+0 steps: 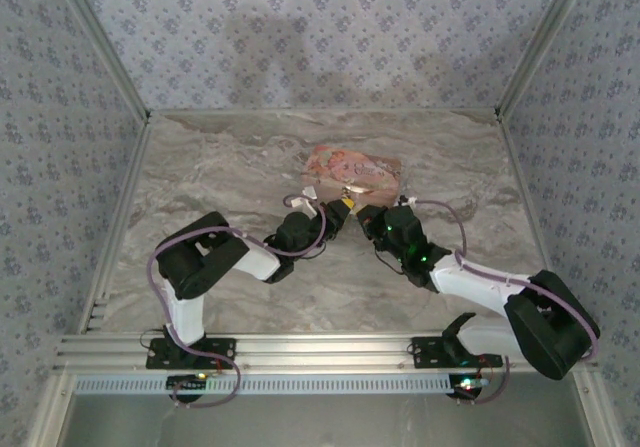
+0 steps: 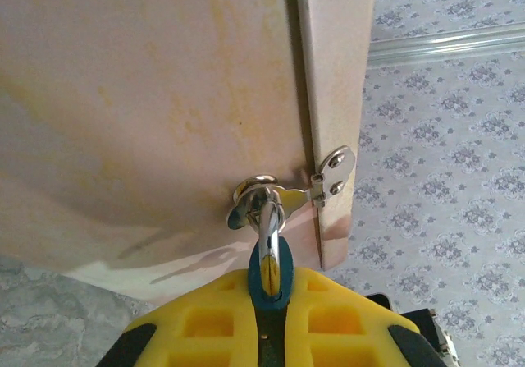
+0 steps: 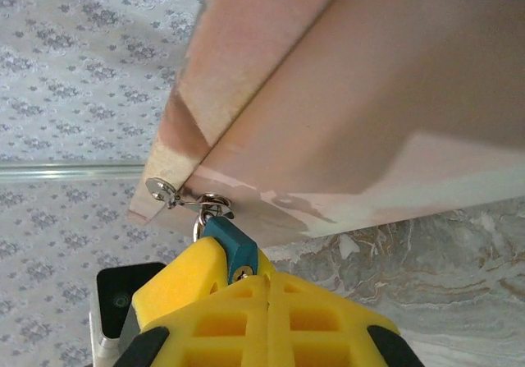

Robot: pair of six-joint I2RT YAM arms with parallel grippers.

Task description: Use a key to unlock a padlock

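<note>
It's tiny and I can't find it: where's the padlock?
In the left wrist view the padlock hangs from the clasp on the box's near side, mid-table, held in the left gripper's jaws.

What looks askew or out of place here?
The pink illustrated box seems tilted, its clasp edge raised off the grey marble table, where the yellow left tool pinches the small blue-and-metal padlock.

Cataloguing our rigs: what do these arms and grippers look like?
The left arm and right arm have black joint housings, white links and a looping mauve cable each. The left gripper and right gripper carry bright yellow fingers with square lattice recesses and black patches behind. Green lights glow on the right arm.
</note>
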